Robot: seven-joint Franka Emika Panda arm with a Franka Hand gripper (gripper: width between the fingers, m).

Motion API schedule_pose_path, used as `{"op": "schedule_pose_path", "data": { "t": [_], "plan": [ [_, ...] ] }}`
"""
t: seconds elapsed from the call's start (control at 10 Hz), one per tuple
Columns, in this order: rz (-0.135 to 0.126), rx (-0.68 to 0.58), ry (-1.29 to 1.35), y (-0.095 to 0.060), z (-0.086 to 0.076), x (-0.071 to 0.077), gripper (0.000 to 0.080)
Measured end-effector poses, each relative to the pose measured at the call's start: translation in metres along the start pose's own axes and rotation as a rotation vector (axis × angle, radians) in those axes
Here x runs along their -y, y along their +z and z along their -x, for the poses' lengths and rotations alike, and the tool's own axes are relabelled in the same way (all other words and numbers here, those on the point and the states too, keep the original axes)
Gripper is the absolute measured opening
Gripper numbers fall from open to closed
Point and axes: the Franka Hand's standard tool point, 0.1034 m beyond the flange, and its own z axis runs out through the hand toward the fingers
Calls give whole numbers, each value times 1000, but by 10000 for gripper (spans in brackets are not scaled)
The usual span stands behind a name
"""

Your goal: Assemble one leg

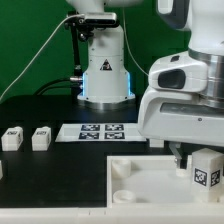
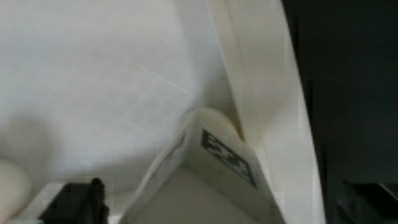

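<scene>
A leg (image 1: pixel 206 168), a small white block with a black-and-white tag, stands upright over the near corner of the big white panel (image 1: pixel 140 178) at the exterior view's right. My gripper (image 1: pixel 192 158) hangs over it, one dark finger (image 1: pixel 179 153) showing beside it. In the wrist view the gripper (image 2: pixel 222 205) is open: the dark fingers (image 2: pixel 75 202) stand far apart, and the tagged leg (image 2: pixel 228 158) lies between them, touching neither. The panel's white surface (image 2: pixel 107 90) fills most of that view.
Two more white legs (image 1: pixel 12 138) (image 1: pixel 41 137) lie on the black table at the exterior view's left. The marker board (image 1: pixel 100 131) lies in the middle, in front of the robot base (image 1: pixel 104 70). A round socket (image 1: pixel 122 170) sits in the panel's corner.
</scene>
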Motion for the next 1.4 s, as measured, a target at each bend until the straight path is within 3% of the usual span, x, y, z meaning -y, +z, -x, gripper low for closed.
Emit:
{"op": "schedule_pose_path", "data": {
  "t": [0.5,0.7,0.9,1.0,1.1,1.4],
  "plan": [
    [7,21,-576,2,2,-9,649],
    [6,21,-598,2,2,-9,649],
    [6,21,-597,2,2,-10,359],
    [5,22,-598,2,2,-9,359],
    [5,22,-580,2,2,-9,288],
    [-1,20,-429,2,2,-8,289]
  ]
}}
